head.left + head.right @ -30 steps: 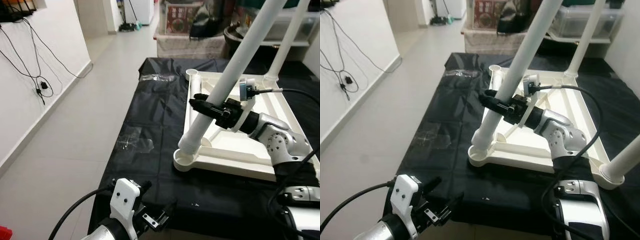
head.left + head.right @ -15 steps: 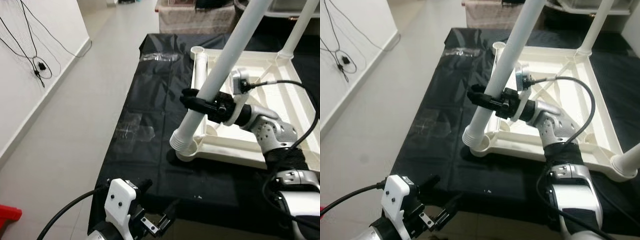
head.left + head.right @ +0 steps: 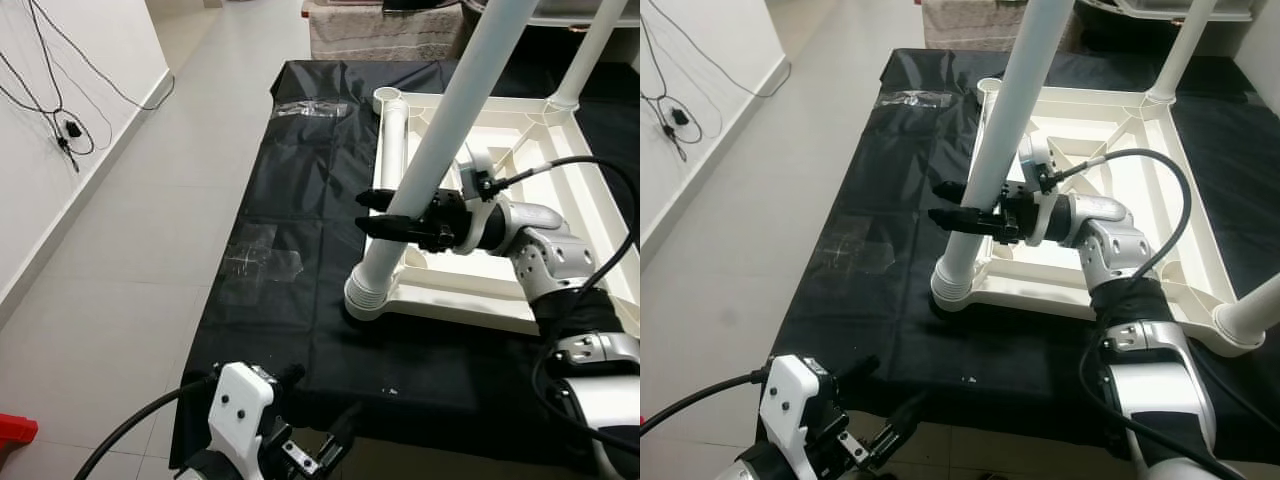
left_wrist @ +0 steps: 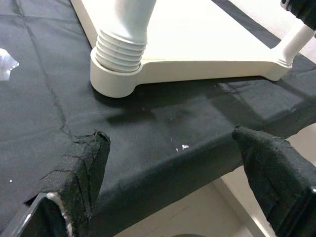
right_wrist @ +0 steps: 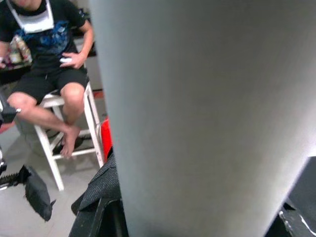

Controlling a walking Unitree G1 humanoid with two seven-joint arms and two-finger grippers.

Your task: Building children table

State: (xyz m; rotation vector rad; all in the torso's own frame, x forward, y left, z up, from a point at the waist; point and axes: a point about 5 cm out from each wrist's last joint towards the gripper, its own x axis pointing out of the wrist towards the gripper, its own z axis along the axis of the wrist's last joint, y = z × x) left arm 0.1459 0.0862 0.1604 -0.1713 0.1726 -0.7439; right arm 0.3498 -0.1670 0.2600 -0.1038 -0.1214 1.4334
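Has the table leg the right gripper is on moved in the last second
Yes. The leg stood tilted with its ribbed foot beside the corner socket of the tabletop; now the foot sits in it and the leg is steeper, right gripper around it.
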